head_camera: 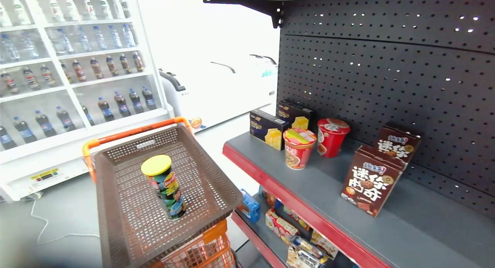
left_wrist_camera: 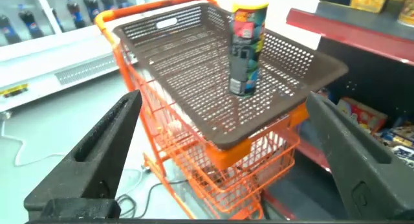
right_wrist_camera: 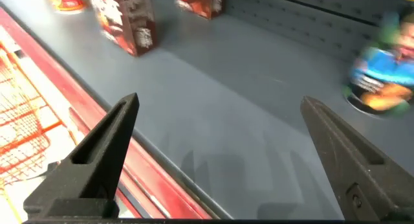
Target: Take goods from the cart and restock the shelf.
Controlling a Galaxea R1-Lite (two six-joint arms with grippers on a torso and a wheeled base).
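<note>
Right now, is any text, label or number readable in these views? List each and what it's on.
Nothing can be quoted with confidence.
Brown boxes on the shelf: large white characters, too stylised to read surely.
Canister in the cart basket: print blurred.
Noodle cups: print too small.
Dark boxes: print too small.
Yellow sticker on the cooler: unreadable.

Large white characters stand on the two brown boxes [head_camera: 371, 183]. The can [head_camera: 165, 186] and cups [head_camera: 298, 148] carry printed labels, the basket [head_camera: 123, 217] a small tag [head_camera: 145, 144], the cooler [head_camera: 77, 144] a yellow sticker [head_camera: 44, 174]; none is legible.
</note>
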